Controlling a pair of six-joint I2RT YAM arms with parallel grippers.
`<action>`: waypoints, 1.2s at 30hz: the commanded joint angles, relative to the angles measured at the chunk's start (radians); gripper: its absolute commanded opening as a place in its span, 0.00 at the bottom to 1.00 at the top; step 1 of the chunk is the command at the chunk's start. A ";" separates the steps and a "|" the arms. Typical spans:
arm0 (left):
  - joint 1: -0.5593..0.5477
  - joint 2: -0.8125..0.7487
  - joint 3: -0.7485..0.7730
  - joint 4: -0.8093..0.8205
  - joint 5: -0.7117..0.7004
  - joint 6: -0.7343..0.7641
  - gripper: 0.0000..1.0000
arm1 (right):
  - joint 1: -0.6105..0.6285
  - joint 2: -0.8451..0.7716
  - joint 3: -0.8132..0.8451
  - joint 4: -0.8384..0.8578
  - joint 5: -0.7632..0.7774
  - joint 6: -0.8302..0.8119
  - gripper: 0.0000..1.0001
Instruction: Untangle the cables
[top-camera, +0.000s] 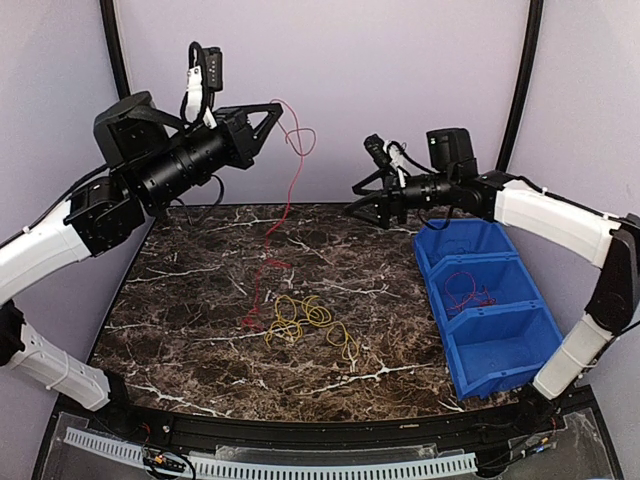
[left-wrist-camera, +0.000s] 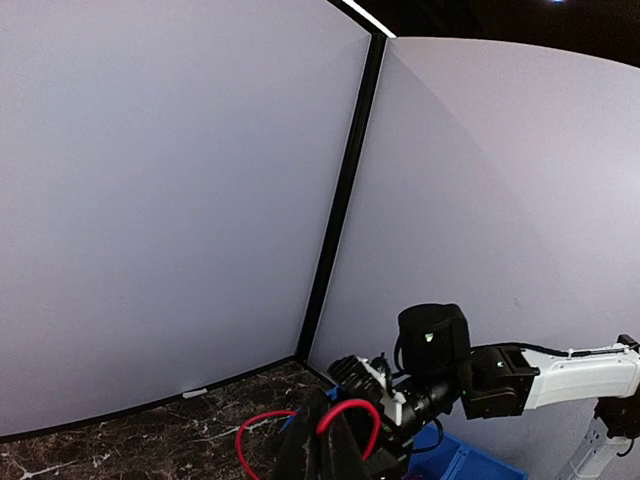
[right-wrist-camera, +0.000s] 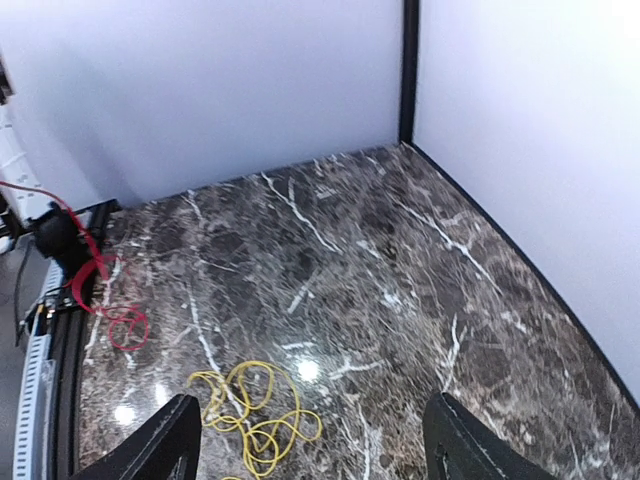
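Tabletop (top-camera: 200, 300): dark marble-look w/ white veins, polished and glossy; light spots mirrored beside the yellow cable (top-camera: 305, 320). Yellow & red cable (top-camera: 292, 190): thin, smooth plastic-looking jacket, slight sheen. Blue bins (top-camera: 495, 352) at right edge: moulded plastic, smooth, semi-gloss. Walls (top-camera: 400, 80): pale, matt, no visible texture. Arm shells (top-camera: 555, 222): white, smooth, plastic-looking; motor housings (top-camera: 185, 165) black, mostly matt. Slotted strip (top-camera: 300, 467) along front edge: white plastic.

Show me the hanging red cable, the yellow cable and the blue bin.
hanging red cable (top-camera: 295, 185), top external view, its vertical strand.
yellow cable (top-camera: 300, 316), top external view, middle of coils.
blue bin (top-camera: 495, 352), top external view, nearest compartment's floor.
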 joint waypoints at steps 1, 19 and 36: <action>0.002 0.020 -0.042 0.071 0.033 -0.036 0.00 | 0.006 -0.100 -0.020 -0.021 -0.274 -0.039 0.80; 0.002 0.054 -0.100 0.163 -0.017 -0.038 0.00 | 0.145 -0.044 0.004 0.024 -0.472 0.093 0.50; 0.003 -0.023 -0.444 0.154 -0.083 -0.023 0.60 | 0.075 -0.110 0.184 -0.107 -0.382 0.160 0.00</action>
